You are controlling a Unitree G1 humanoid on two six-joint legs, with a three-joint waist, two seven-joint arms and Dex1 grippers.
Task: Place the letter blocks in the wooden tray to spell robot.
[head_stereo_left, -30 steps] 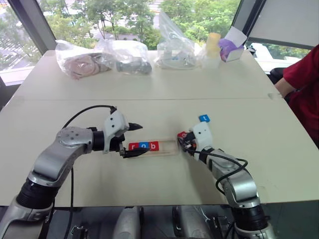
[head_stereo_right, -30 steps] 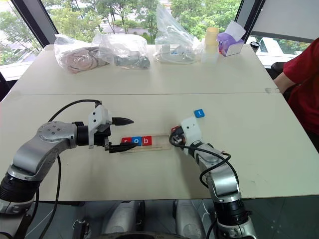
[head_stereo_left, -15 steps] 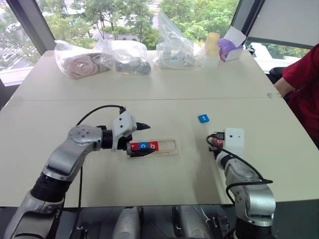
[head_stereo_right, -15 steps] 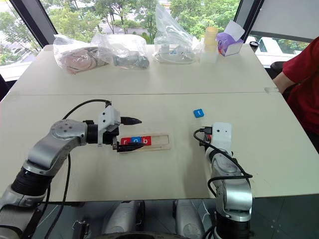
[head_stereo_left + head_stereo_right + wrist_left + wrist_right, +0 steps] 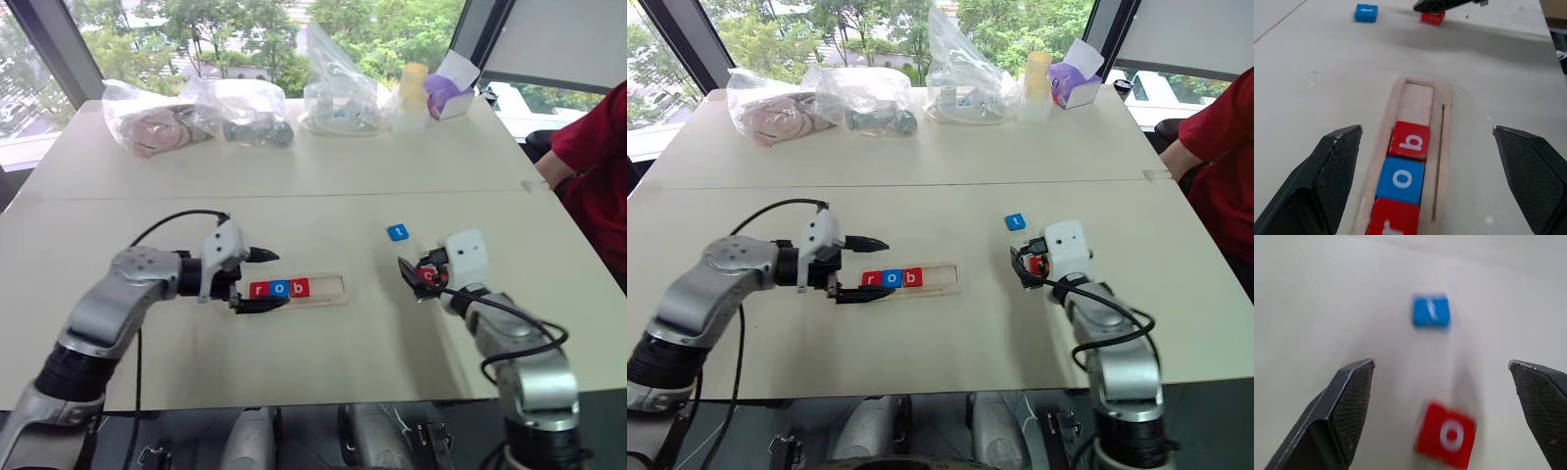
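Note:
The wooden tray (image 5: pixel 329 287) lies at the table's middle. It holds a red r block (image 5: pixel 259 290), a blue o block (image 5: pixel 279 289) and a red b block (image 5: pixel 300 287) at its left end. My left gripper (image 5: pixel 280 278) is open, one finger on each side of the tray's left part. To the right, the blue t block (image 5: pixel 398 232) lies on the table. My right gripper (image 5: pixel 412 277) is open just in front of it. The red o block (image 5: pixel 1447 434) shows blurred and loose between its spread fingers (image 5: pixel 1347 406).
Clear plastic bags (image 5: pixel 245 108) with items, a yellow cup (image 5: pixel 414 83) and a purple box (image 5: pixel 446 93) line the table's far edge. A person's red sleeve (image 5: pixel 593 157) is at the right edge.
My right gripper carried the red o block rightward, away from the tray's right end, and has now opened off it. The left gripper stays open at the tray's left end.

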